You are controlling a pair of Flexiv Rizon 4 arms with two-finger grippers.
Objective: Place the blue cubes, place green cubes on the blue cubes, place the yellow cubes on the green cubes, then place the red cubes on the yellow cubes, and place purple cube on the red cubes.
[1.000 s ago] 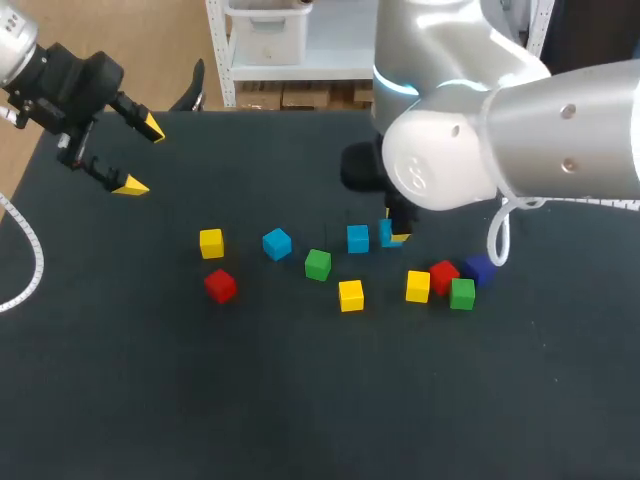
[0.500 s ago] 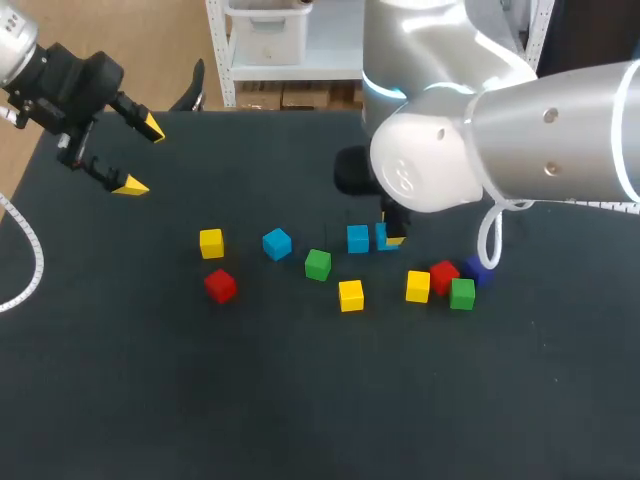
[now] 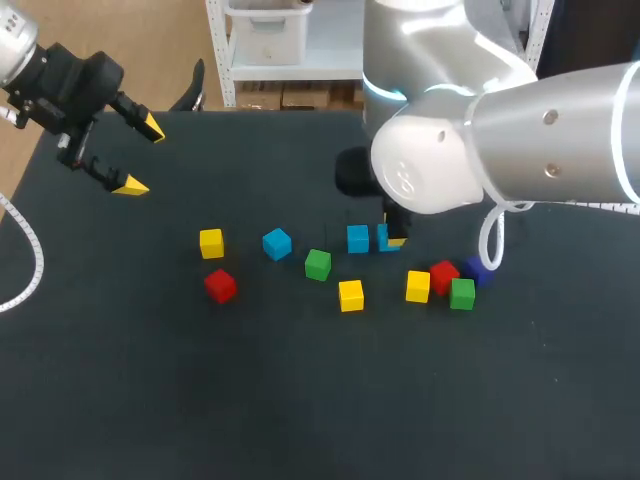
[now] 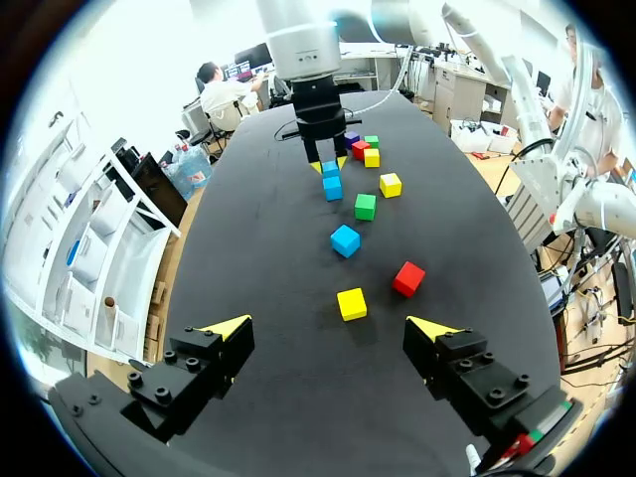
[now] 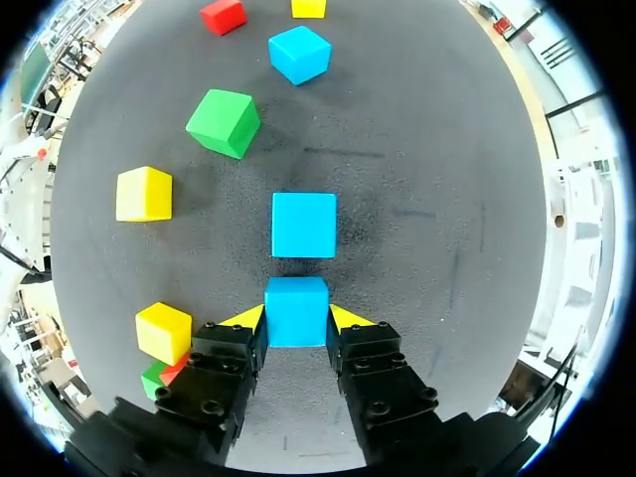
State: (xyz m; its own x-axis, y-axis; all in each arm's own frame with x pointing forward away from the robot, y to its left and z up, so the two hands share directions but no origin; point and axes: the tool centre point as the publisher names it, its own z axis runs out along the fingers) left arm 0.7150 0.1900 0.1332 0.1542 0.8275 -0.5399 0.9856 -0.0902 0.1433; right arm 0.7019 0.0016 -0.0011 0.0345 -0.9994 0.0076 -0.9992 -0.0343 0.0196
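While looking down on a black tabletop (image 3: 300,400), shows right gripper (image 5: 297,318) clamped on blue cube (image 5: 296,306) near centre, left gripper (image 3: 140,156) wide open, empty, far-left corner.

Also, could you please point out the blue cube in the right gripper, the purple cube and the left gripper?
gripped blue cube (image 5: 296,311): right wrist view, its top face.
purple cube (image 3: 484,274): head view, its visible face.
left gripper (image 4: 331,326): left wrist view, midway between its yellow tips.

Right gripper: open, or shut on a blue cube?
Shut on the blue cube: both yellow tips of the right gripper touch its opposite sides.
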